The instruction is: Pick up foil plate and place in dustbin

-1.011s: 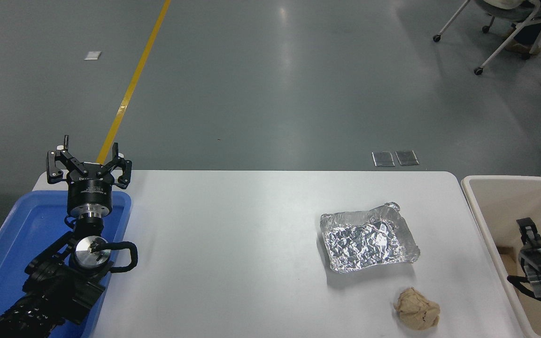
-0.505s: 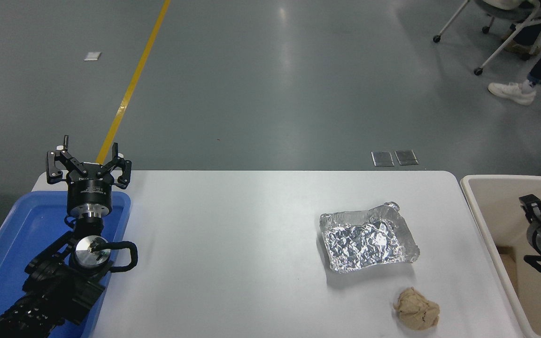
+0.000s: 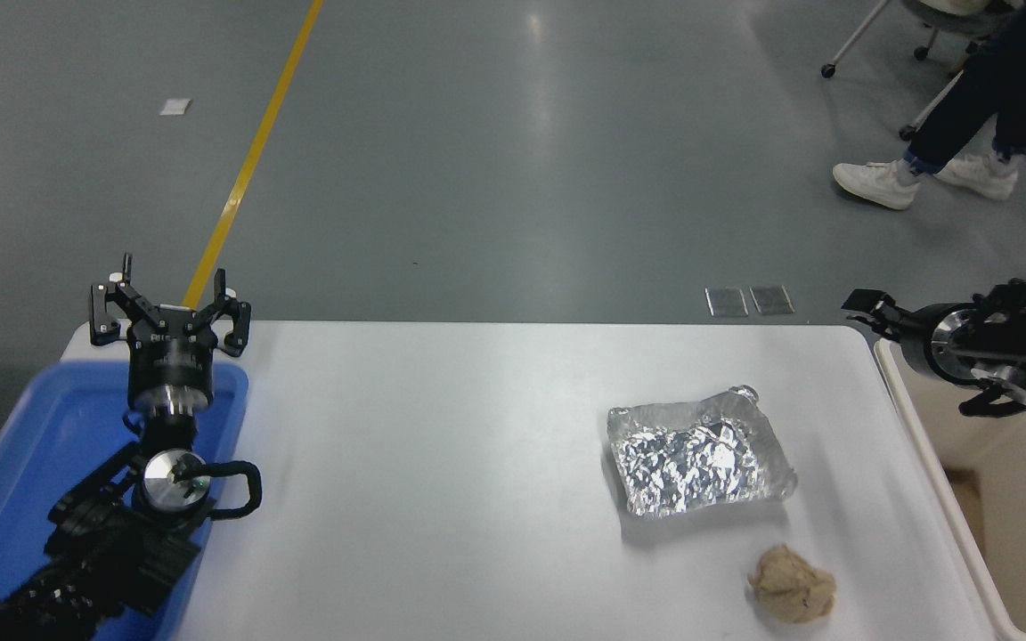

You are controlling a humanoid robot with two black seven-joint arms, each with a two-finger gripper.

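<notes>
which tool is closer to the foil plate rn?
Right. The right tool hangs over the table's far right corner, beyond and right of the foil plate. The left tool is parked over the blue tray, far across the table.

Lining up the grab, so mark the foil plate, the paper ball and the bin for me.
foil plate [image 3: 698, 458], head view, on its crinkled floor.
paper ball [image 3: 792, 583], head view, on the middle of the tan wad.
bin [image 3: 932, 454], head view, on its left rim beside the table.
</notes>
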